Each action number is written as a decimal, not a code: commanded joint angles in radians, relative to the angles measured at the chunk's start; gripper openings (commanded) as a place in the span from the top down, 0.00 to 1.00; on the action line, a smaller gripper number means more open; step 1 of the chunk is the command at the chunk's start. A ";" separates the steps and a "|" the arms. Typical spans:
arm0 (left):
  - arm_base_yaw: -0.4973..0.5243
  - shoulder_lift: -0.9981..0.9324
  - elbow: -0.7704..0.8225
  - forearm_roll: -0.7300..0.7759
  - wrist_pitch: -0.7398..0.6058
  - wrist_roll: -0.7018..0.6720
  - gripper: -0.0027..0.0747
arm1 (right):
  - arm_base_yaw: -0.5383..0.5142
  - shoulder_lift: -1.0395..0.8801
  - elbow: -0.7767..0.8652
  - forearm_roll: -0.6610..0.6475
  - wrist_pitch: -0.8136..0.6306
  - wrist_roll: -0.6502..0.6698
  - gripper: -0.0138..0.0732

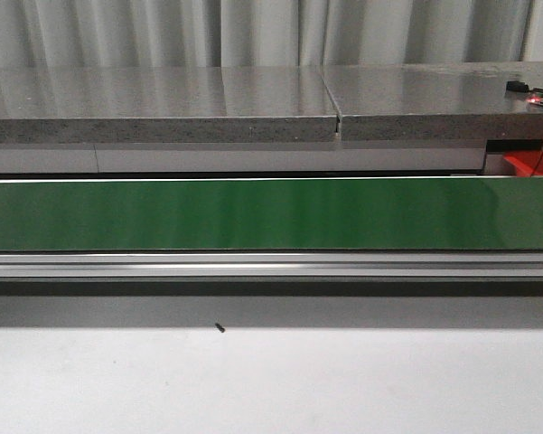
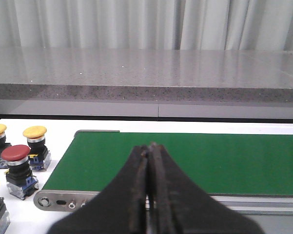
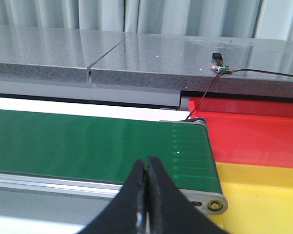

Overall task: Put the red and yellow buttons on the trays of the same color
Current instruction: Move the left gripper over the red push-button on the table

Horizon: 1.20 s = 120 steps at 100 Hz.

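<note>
Green conveyor belt [image 1: 271,214] lies bare; both the left gripper [image 2: 150,148] and right gripper [image 3: 146,163] hover pinched closed, empty. Nothing's started: next, the left must open over the red button [image 2: 15,153].

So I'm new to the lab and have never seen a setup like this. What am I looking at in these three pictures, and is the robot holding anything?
It is a robot with two arms, each ending in a two-fingered gripper. The front view looks forward over the table at a long green conveyor belt with a grey stone-like counter behind it; neither arm shows there.

The other two pictures come from cameras on the wrists. The left gripper is shut on nothing, and hangs near one end of the belt. Beside that end stand push buttons: a red button and three yellow-capped ones, such as this yellow button.

The right gripper is also shut on nothing, near the belt's other end. There sit a red tray and a yellow tray, where the buttons belong by colour.
</note>
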 commanded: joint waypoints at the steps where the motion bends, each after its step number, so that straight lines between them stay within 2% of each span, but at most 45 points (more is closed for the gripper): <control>1: -0.009 -0.032 0.034 -0.004 -0.084 -0.005 0.99 | 0.002 -0.016 -0.017 -0.007 -0.085 -0.004 0.92; 44: -0.009 -0.032 -0.012 -0.004 -0.060 -0.005 0.99 | 0.002 -0.016 -0.017 -0.007 -0.085 -0.004 0.92; 68: -0.009 0.089 -0.196 -0.005 0.111 -0.009 0.99 | 0.002 -0.016 -0.017 -0.007 -0.085 -0.004 0.92; 103: -0.009 0.497 -0.600 -0.005 0.490 -0.009 0.99 | 0.002 -0.016 -0.017 -0.007 -0.085 -0.004 0.92; 120: -0.009 0.623 -0.677 -0.005 0.545 -0.009 0.99 | 0.002 -0.016 -0.017 -0.007 -0.085 -0.004 0.92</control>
